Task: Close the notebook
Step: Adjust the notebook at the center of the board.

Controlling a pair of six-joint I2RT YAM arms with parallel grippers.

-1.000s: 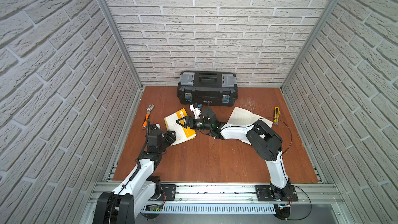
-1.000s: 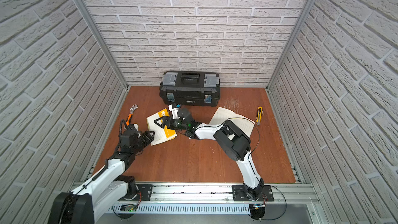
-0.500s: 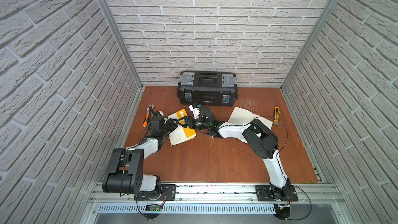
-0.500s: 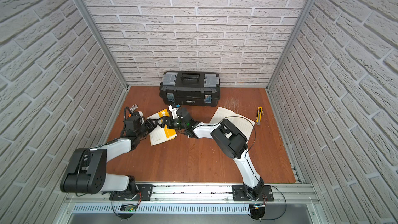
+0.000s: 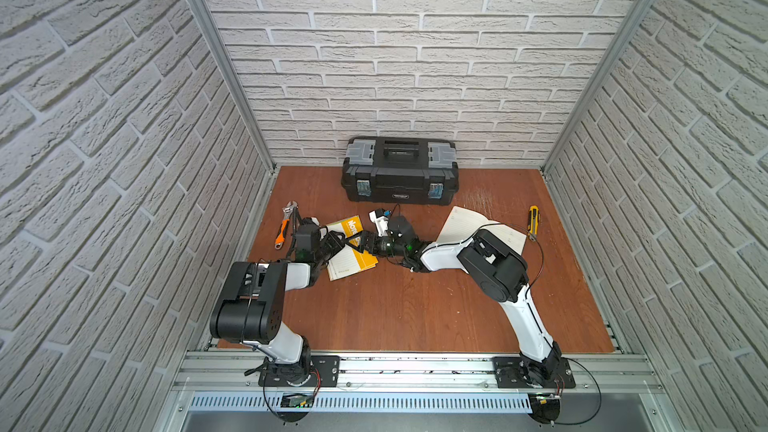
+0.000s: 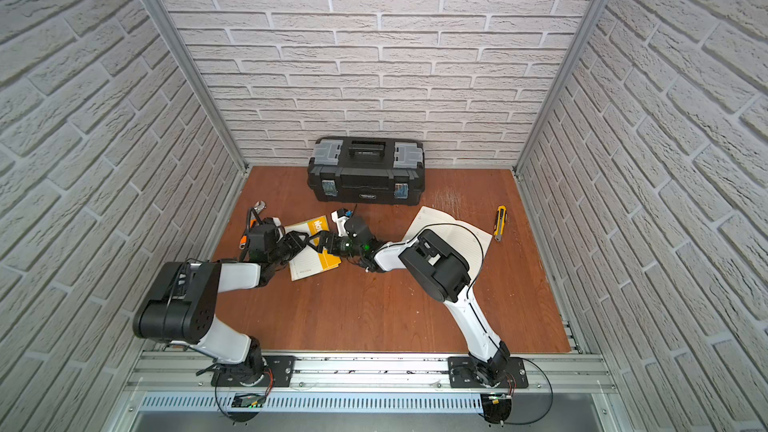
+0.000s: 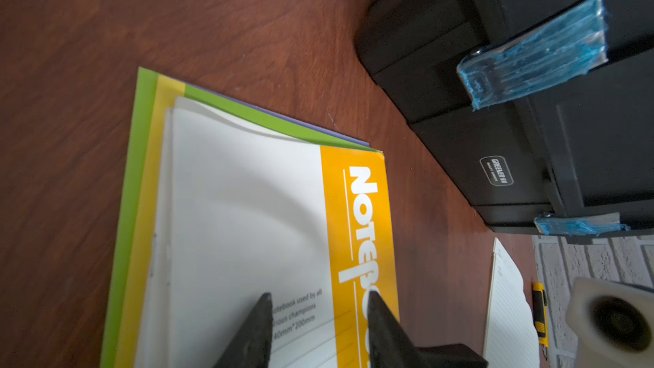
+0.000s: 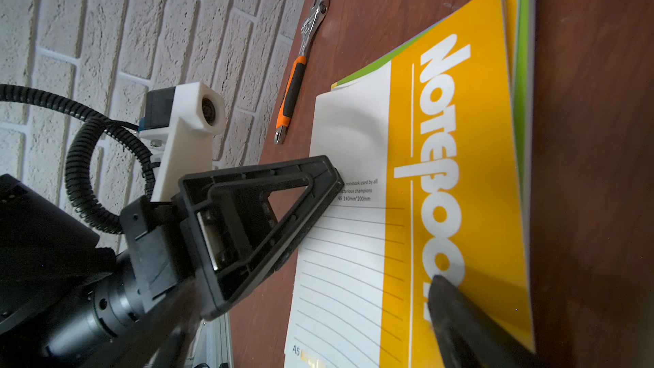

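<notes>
notebook (image 7: 247, 189): yellow-white cover up, bowed, green sheets beneath | my left gripper (image 7: 318, 299): jaws apart, tips on cover | my right gripper (image 8: 311, 284): jaws apart

Bare brown wooden desk (image 5: 395, 305) in front gives passage; black plastic toolbox (image 5: 399, 178) blocks the back, orange-handled wrench (image 5: 283, 229) the left edge.

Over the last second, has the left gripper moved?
Yes. The left gripper has travelled toward the toolbox. It started nearer the robot's base than the wrench and is now level with it, over the notebook.
</notes>
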